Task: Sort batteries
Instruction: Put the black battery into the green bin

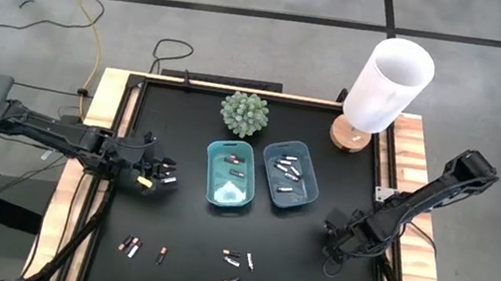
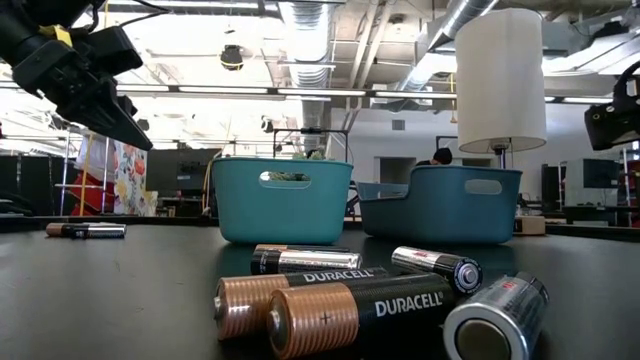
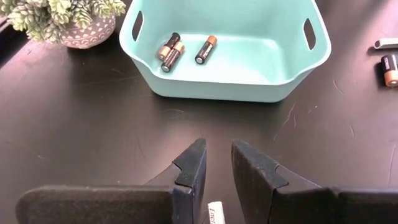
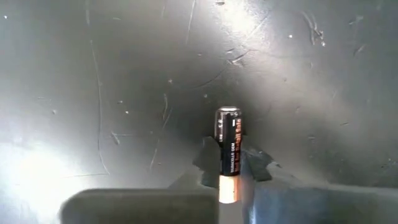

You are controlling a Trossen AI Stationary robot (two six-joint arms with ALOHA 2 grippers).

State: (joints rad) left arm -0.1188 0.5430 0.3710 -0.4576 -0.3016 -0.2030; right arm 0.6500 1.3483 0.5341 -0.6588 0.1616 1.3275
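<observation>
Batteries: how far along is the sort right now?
Partly done. The left tray holds three dark, copper-ended batteries; the right tray holds several too. The right gripper is shut on a dark battery; the left gripper is open over a silvery-white one. About ten loose batteries remain.

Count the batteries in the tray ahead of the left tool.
3, all in the teal tray, toward the end nearest the plant: two batteries lying against each other, a third battery apart beside them. None seems hidden.
</observation>
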